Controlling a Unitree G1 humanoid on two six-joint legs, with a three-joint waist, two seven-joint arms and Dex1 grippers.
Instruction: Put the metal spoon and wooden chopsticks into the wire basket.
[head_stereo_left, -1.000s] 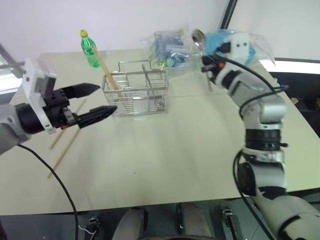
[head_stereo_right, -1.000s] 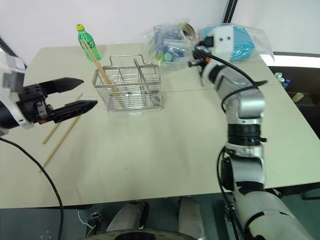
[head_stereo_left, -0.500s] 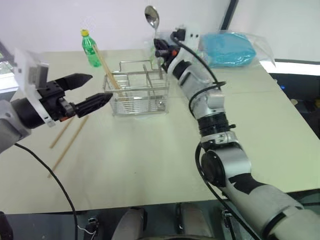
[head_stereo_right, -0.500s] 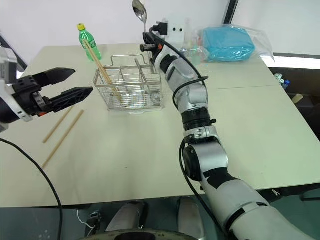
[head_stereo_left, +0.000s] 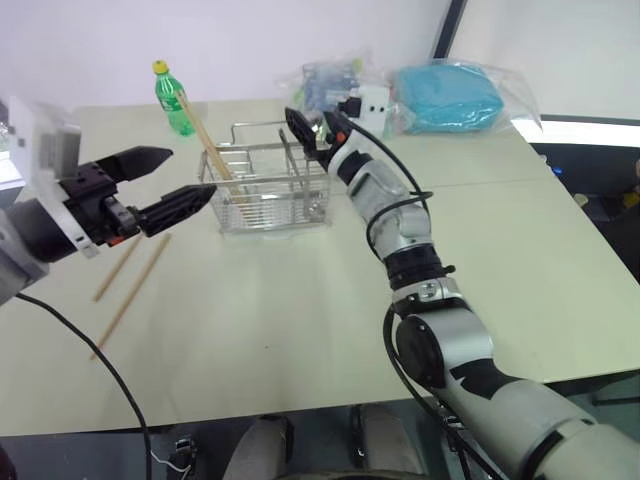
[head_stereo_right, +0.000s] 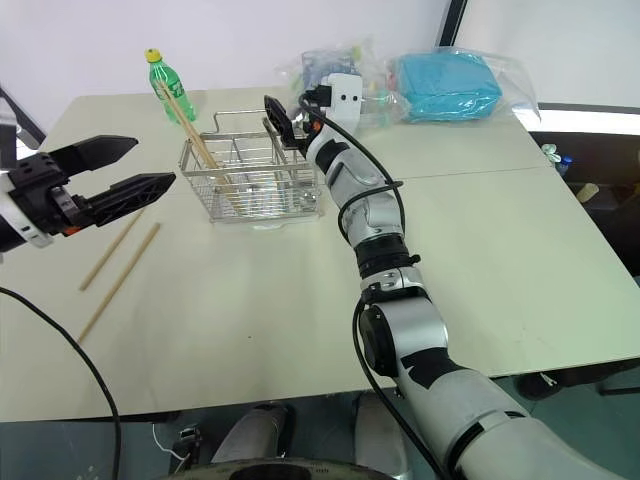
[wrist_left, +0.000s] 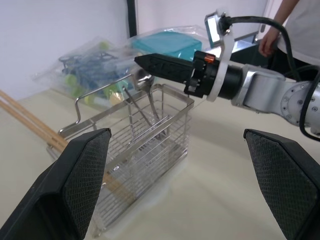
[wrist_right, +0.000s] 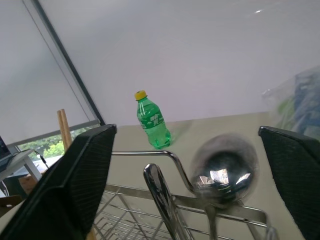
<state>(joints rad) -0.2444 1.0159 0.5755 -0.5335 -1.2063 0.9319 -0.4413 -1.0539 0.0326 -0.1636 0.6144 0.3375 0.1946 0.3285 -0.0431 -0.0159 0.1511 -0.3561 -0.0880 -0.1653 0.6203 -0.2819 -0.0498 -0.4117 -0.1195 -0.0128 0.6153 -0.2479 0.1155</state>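
Note:
The wire basket (head_stereo_left: 265, 190) stands at the back middle of the table. Two wooden chopsticks (head_stereo_left: 205, 140) lean in its left end, and two more (head_stereo_left: 130, 285) lie on the table to its left. My right gripper (head_stereo_left: 313, 128) hovers open just over the basket's right end. The metal spoon (wrist_right: 223, 170) shows blurred between its spread fingers and touches neither. Its bowl is up at rim height and its handle points down into the basket. My left gripper (head_stereo_left: 190, 172) stands open in the air left of the basket, holding nothing.
A green bottle (head_stereo_left: 168, 95) stands behind the basket on the left. Clear plastic bags (head_stereo_left: 330, 80) and a bag with blue contents (head_stereo_left: 450, 95) lie at the back right. A person (wrist_left: 295, 25) stands beyond the table.
My right arm swung left from the bags to above the basket with the spoon, then opened. The spoon has left its grip and sunk to the basket. The left gripper stayed put.

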